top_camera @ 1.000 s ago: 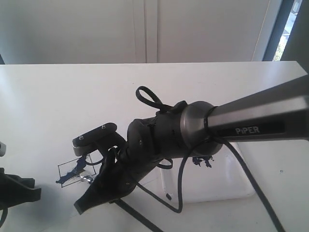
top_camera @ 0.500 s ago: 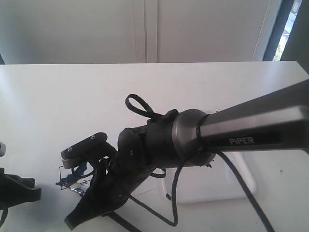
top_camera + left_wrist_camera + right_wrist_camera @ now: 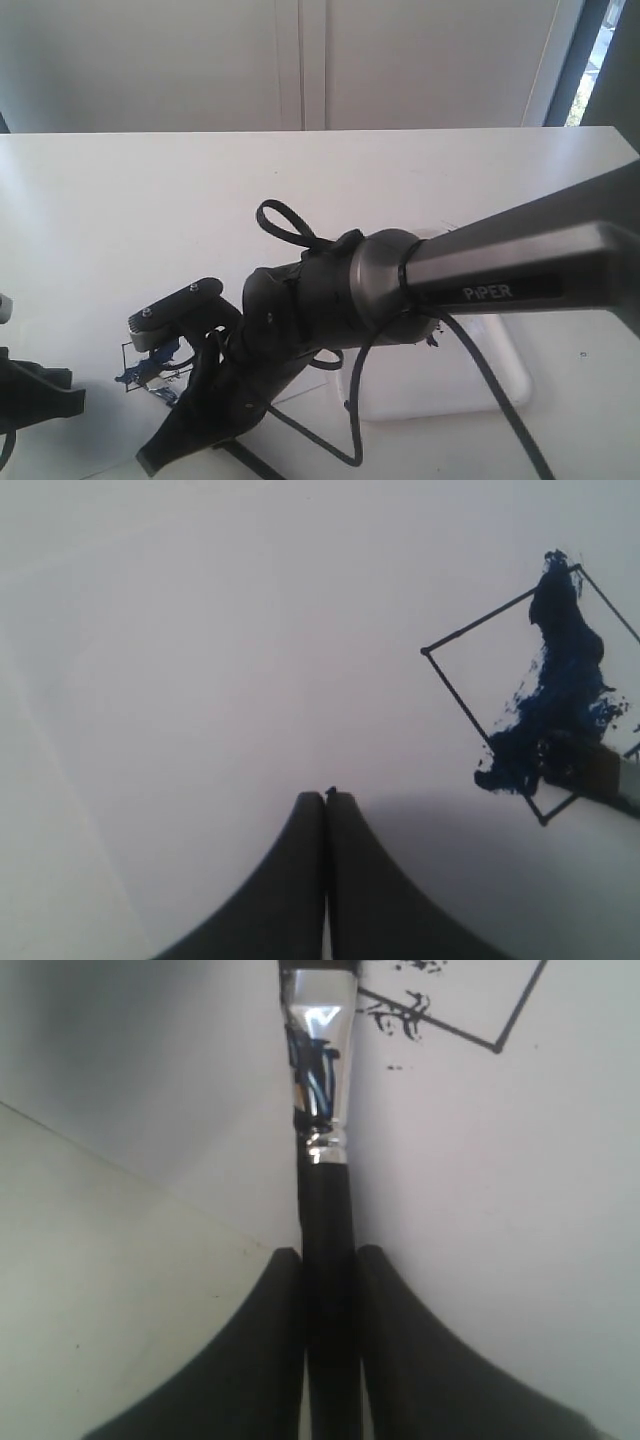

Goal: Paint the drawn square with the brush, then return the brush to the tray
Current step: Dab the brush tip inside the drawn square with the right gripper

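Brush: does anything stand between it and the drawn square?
Nothing visible does. The right gripper holds the brush, and its bristles are at the drawn square, on its painted side; only bare white paper lies around.

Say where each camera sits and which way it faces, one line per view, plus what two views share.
Exterior view: off the arms, above the table, looking down across it toward a wall; the right arm fills the foreground.
Left wrist view: behind the shut left tool, looking down past it at paper.
Right wrist view: behind the right tool, looking down along the brush it clamps.
Shared: both wrist views show the drawn square.
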Available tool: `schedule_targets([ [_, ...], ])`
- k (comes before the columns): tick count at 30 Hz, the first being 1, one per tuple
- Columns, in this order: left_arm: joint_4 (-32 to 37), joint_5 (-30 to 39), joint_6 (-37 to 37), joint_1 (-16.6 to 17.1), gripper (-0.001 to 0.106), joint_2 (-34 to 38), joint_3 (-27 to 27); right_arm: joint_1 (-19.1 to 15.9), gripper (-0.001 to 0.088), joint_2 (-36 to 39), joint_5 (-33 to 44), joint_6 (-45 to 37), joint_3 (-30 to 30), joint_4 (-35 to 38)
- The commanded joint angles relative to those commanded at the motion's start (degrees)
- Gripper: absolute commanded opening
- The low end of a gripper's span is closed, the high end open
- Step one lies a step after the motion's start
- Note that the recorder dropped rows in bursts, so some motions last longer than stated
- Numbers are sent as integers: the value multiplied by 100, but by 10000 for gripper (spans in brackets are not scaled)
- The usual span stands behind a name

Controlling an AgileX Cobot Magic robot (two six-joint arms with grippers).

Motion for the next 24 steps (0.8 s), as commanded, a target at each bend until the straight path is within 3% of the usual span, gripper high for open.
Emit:
schedule_targets([
  [6, 0, 0, 0, 0, 5, 0, 0, -179, 0, -140, 68, 434, 0, -438],
  [24, 0, -55, 0, 0, 5, 0, 0, -192, 0, -117, -185, 491, 0, -115],
])
